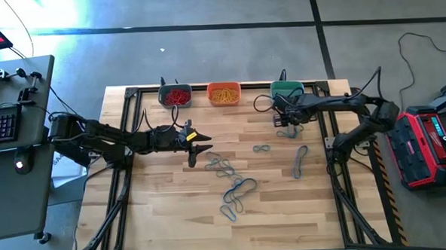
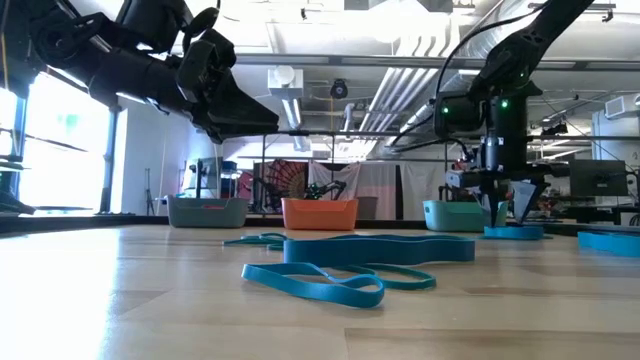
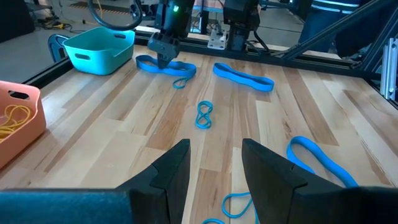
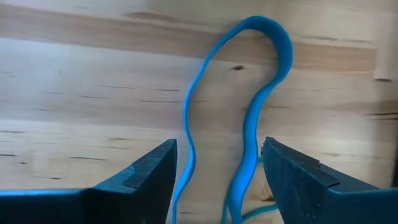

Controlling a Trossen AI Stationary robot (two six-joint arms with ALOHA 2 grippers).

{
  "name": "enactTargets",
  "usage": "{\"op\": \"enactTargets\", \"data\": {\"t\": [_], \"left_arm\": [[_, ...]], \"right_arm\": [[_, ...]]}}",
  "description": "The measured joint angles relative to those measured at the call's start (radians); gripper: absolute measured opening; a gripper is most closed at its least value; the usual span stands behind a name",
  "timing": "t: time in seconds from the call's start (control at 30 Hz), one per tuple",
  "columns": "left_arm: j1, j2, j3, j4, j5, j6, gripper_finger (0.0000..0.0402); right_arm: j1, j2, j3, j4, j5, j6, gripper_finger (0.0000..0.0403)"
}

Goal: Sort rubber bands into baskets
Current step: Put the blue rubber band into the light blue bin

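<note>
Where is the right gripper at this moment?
In the high view the right gripper hangs open over a blue rubber band, just before the teal basket.

Blue rubber bands [image 1: 233, 186] lie scattered mid-table; grey-blue [image 1: 175, 95], orange [image 1: 224, 93] and teal baskets [image 1: 286, 88] line its far edge.

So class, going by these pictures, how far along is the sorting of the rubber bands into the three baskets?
Done: red bands fill the grey-blue basket and yellow ones the orange basket. In hand: the right claw, open, straddles a blue band near the teal basket; the left claw hangs open, empty. Left: the blue bands scattered on the table.
</note>
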Motion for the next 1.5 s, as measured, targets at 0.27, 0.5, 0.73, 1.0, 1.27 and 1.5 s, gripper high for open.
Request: {"op": "enactTargets", "data": {"t": [0.27, 0.5, 0.73, 1.0, 1.27, 1.5], "left_arm": [[0.0, 0.0, 0.0, -0.005, 0.0, 0.001, 0.0138], [0.0, 0.0, 0.0, -0.006, 0.0, 0.001, 0.0138], [0.0, 0.0, 0.0, -0.007, 0.0, 0.002, 0.0138], [0.0, 0.0, 0.0, -0.011, 0.0, 0.002, 0.0138], [0.0, 0.0, 0.0, -0.012, 0.0, -0.001, 0.0138], [-0.001, 0.0, 0.0, -0.012, 0.0, -0.026, 0.0138]], "right_arm": [[-0.011, 0.054, 0.0, 0.007, -0.014, -0.012, 0.0225], [-0.011, 0.068, 0.002, 0.032, -0.023, -0.077, 0.0203], [-0.008, 0.07, 0.002, 0.063, -0.062, -0.176, 0.0051], [0.039, 0.045, 0.038, -0.013, 0.007, -0.285, 0.0007], [0.036, 0.031, 0.209, -0.193, 0.181, -0.524, 0.0002], [-0.046, 0.031, 0.359, -0.22, 0.251, -0.843, 0.0001]]}}
